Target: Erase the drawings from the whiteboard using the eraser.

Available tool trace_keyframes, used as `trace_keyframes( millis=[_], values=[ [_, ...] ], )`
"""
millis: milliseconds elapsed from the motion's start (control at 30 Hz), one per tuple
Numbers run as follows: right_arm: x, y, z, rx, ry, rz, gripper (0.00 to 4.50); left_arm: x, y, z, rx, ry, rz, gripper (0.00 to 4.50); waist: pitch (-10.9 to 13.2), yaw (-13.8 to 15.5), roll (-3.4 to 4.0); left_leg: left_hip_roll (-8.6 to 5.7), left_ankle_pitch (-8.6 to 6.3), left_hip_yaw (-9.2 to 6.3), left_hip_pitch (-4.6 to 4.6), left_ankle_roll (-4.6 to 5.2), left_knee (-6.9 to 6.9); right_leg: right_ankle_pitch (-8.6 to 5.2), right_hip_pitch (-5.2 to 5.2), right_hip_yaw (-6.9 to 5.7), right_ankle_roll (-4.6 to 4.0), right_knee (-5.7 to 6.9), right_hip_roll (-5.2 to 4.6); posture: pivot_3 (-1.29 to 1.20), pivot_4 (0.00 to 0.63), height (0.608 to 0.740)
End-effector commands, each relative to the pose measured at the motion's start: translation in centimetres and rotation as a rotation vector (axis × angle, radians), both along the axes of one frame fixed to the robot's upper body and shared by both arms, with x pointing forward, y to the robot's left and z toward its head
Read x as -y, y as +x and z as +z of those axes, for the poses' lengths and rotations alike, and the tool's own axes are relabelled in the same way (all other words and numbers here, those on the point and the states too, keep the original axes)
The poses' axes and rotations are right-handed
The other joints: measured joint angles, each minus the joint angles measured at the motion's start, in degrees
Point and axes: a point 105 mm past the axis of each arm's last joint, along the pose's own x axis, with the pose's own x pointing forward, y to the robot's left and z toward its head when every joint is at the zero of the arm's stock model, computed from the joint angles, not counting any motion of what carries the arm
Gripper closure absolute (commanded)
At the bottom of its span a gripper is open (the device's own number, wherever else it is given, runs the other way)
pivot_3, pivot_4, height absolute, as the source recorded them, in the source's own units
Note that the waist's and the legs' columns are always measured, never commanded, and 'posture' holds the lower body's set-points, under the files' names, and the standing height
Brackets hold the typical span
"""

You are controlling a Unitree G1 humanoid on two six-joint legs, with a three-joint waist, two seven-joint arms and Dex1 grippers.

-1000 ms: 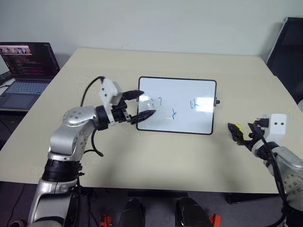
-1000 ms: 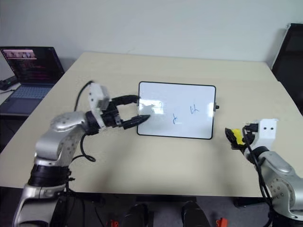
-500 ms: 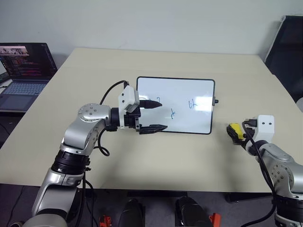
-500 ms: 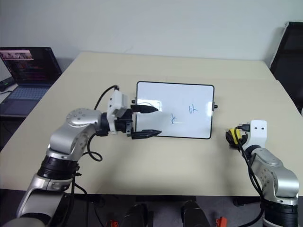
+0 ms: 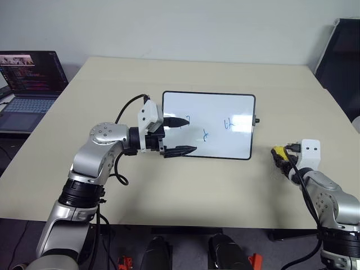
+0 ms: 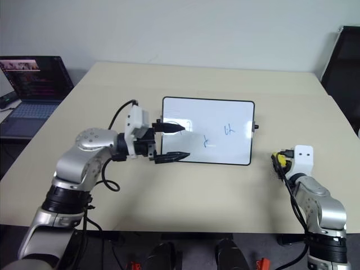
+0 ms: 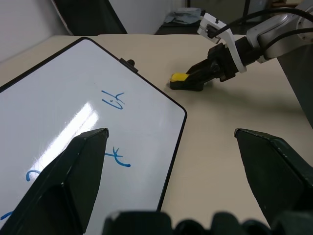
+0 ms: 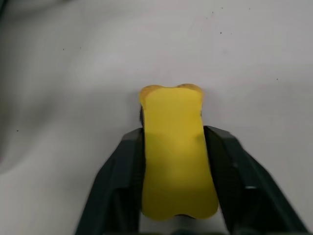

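The whiteboard (image 5: 216, 112) lies flat in the middle of the table, with three small blue drawings (image 5: 206, 135) across its middle. My left gripper (image 5: 192, 135) hovers open over the board's left part, fingers (image 7: 73, 166) spread wide, nothing between them. To the right of the board, the yellow eraser (image 8: 176, 147) rests on the table, and my right gripper (image 5: 279, 155) is shut on it, one black finger (image 8: 122, 171) pressed to each long side. The left wrist view also has the eraser (image 7: 178, 77) beyond the board's corner.
An open laptop (image 5: 31, 79) stands on a lower surface off the table's left side. A black chair (image 5: 343, 56) is at the far right. The beige table (image 5: 169, 191) has bare room in front of and behind the board.
My right gripper has sunk to the table and closed on the eraser. My left gripper has shifted a little further over the board's left part, still open.
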Motion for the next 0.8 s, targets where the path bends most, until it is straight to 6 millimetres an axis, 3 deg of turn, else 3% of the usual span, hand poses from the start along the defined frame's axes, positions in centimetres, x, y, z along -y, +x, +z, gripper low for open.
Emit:
trace_keyframes(
  millis=[33, 267, 400, 667, 800],
  values=[
    [0.2, 0.4, 1.6, 0.066, 0.002, -0.004, 3.38, -0.4, -0.2, 1.4, 0.057, -0.015, 0.013, 0.00, 0.0, 0.0, 0.00, 0.00, 0.00, 0.00, 0.00, 0.00, 0.00, 0.00, 0.00, 0.00, 0.00, 0.00, 0.00, 0.00, 0.150, 0.740],
    [-0.5, 0.1, 2.5, 0.091, -0.002, 0.034, 3.38, -0.6, 0.2, 1.5, 0.048, -0.042, 0.058, 0.00, 0.0, 0.0, 0.00, 0.00, 0.00, 0.00, 0.00, 0.00, 0.00, 0.00, 0.00, 0.00, 0.00, 0.00, 0.00, 0.00, 0.150, 0.740],
    [-2.1, -1.0, 4.0, 0.116, -0.061, 0.126, 3.38, -0.8, 0.5, 1.5, 0.062, -0.046, 0.118, 0.00, 0.0, 0.0, 0.03, 0.00, 0.00, -0.01, 0.00, 0.00, -0.01, 0.00, 0.00, 0.00, 0.03, 0.01, 0.00, 0.00, 0.150, 0.740],
    [-8.2, -3.3, 7.4, 0.160, -0.079, 0.437, 3.38, -1.4, 1.1, 1.1, 0.052, -0.034, 0.217, 0.00, 0.0, 0.0, 0.03, 0.00, 0.00, -0.04, 0.01, 0.00, 0.02, -0.02, 0.01, 0.00, 0.01, 0.05, 0.01, 0.00, 0.150, 0.740],
    [-10.7, -2.6, 9.0, 0.212, -0.158, 0.542, 3.38, -1.7, 1.1, 0.4, 0.023, -0.022, 0.243, 0.00, 0.0, -0.2, 0.02, 0.00, 0.00, -0.02, 0.01, 0.00, 0.09, -0.01, 0.02, 0.02, 0.01, 0.04, 0.00, 0.00, 0.150, 0.740]
  ],
)
